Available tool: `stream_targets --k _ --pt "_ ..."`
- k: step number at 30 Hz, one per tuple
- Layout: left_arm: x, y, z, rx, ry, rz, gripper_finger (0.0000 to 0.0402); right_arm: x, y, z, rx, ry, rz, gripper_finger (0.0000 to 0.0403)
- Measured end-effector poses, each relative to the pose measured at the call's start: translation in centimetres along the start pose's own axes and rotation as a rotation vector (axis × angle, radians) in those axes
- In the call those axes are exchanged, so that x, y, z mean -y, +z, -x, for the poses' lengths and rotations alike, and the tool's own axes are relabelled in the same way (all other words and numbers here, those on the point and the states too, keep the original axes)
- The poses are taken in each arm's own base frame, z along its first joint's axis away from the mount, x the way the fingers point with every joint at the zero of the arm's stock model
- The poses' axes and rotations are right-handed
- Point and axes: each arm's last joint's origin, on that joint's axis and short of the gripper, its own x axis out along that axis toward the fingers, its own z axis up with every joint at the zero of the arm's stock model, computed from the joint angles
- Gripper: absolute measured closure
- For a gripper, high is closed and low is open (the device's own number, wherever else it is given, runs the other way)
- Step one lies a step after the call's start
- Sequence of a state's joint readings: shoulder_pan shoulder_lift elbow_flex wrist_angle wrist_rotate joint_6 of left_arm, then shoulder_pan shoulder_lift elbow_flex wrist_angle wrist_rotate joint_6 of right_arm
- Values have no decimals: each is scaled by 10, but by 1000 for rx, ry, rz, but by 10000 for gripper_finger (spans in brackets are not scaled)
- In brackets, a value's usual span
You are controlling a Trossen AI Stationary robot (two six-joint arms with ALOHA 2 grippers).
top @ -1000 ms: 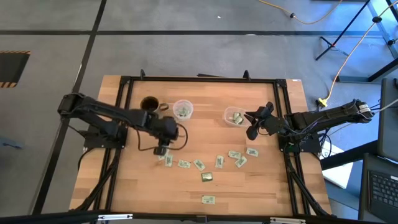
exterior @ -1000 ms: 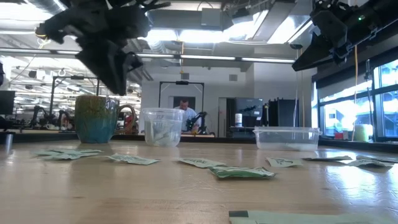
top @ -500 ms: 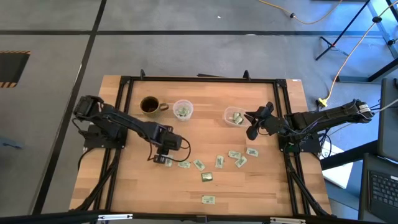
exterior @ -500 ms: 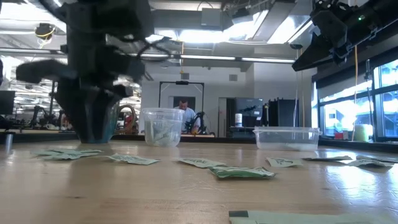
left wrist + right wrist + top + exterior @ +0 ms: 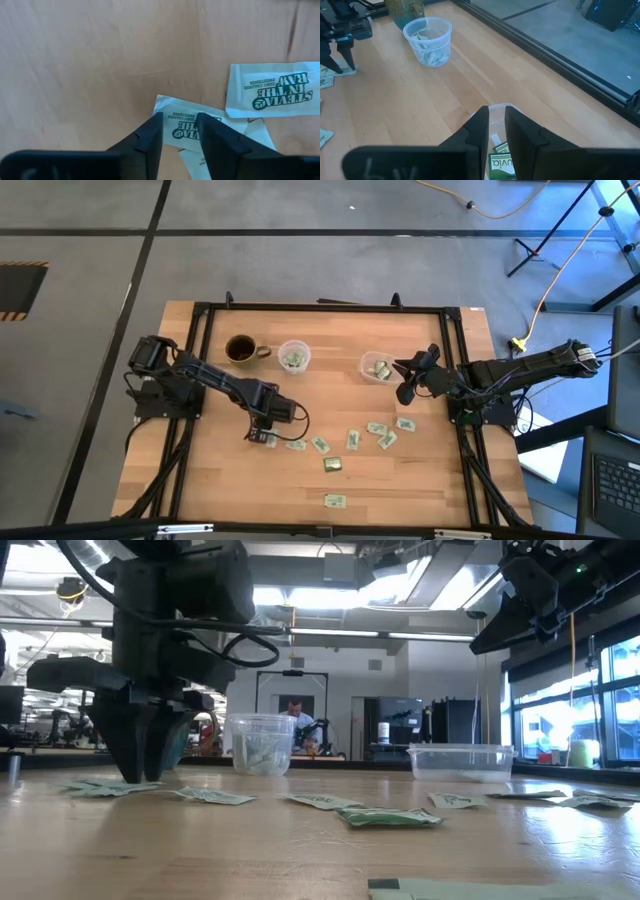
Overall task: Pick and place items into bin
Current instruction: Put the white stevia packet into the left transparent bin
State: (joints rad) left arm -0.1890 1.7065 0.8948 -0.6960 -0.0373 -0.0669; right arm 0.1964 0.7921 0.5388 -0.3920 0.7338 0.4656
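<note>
Now the left pincer (image 5: pixel 179 131) is pressing down at the table (image 5: pixel 420 480), lower-centre of its wrist view, fingers parted and straddling a white packet (image 5: pixel 186 129) printed "ZERO CALORIE SWEETENER". Upper right, another packet (image 5: pixel 272 90) is reading "STEVIA IN THE RAW". The right pincer (image 5: pixel 497 122) is hanging over the clear bin (image 5: pixel 377 367), nearly closed, grasping nothing.

Two arms (image 5: pixel 210 380), one mug (image 5: pixel 240 349), two clear containers (image 5: pixel 294 356)
</note>
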Motion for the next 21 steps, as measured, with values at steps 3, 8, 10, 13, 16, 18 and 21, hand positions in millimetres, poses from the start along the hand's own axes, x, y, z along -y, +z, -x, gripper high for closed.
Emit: stream_targets --k 3,8,10,13,16,18,21 --pt "0 0 0 0 -7 -1 306 0 0 0 0 0 0 336" --pt "0 0 -1 -1 -13 0 339 0 0 0 0 0 0 336" --pt "0 0 -1 -1 -12 -1 350 0 0 0 0 0 0 336" --pt "0 0 -1 0 -9 -1 362 0 0 0 0 0 0 336" --pt "0 0 -1 -1 -8 -9 369 0 0 0 0 0 0 336" --pt "0 0 -1 0 -8 -27 374 0 0 0 0 0 0 336" --pt "0 0 -1 0 -11 -60 386 0 0 0 0 0 0 336"
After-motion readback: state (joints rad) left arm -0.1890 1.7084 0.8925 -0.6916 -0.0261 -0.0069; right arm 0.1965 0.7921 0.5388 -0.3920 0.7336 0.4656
